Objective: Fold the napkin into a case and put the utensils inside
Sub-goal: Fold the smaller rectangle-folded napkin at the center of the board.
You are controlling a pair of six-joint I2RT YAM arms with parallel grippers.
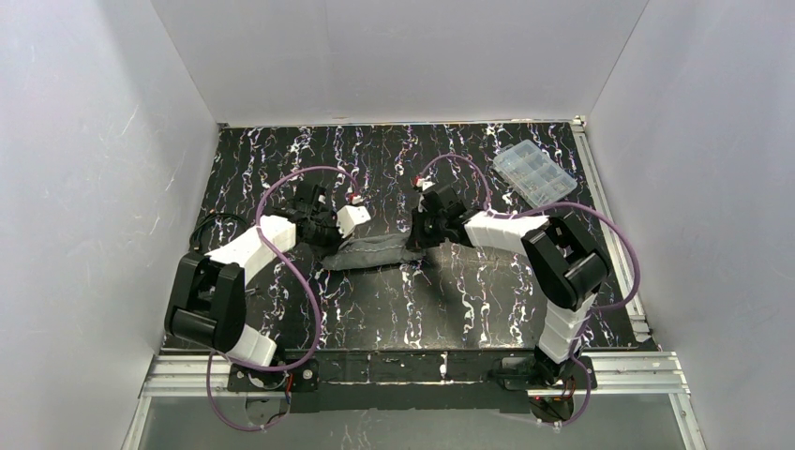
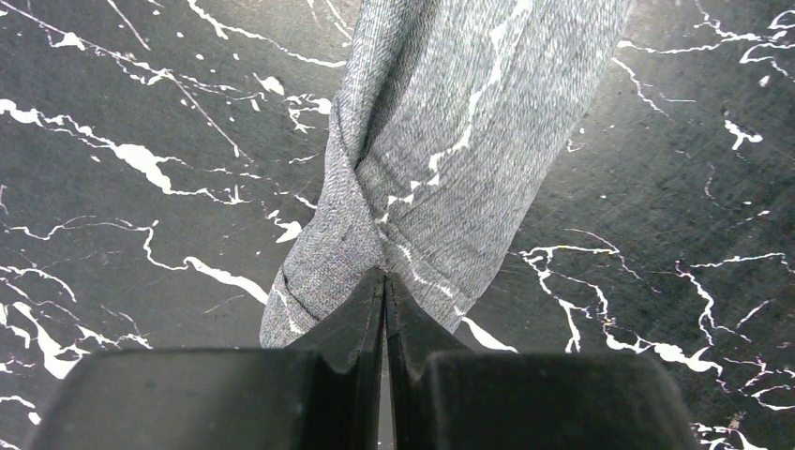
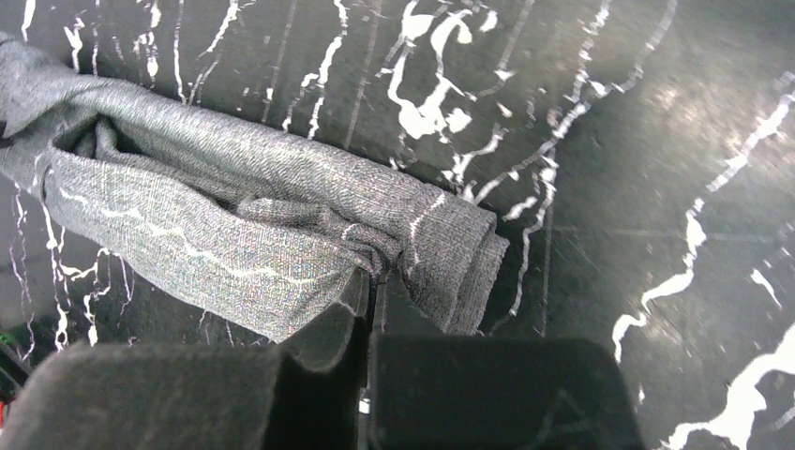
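both arms reach forward and inward, elbows raised, wrists pitched down toward the table centre. left gripper (image 2: 385, 281): jaws closed, pinching the 9 o'clock end of the dark grey stitched-edge fabric napkin (image 1: 375, 253). right gripper (image 3: 370, 281): jaws closed, pinching the cloth near its 3 o'clock end. the napkin, one item, lies bunched as a narrow strip on the black white-veined marble-pattern table (image 1: 422, 309). one clear plastic compartment box (image 1: 534, 172) sits at 1 o'clock, well apart.

evenly lit from above, pale on the white walls (image 1: 94, 187), soft glare on the glossy marbled tabletop (image 3: 675, 103). crisp on the napkin (image 2: 450, 141) weave, dark and blurred on the near fingers (image 2: 281, 394). faint shadows only.
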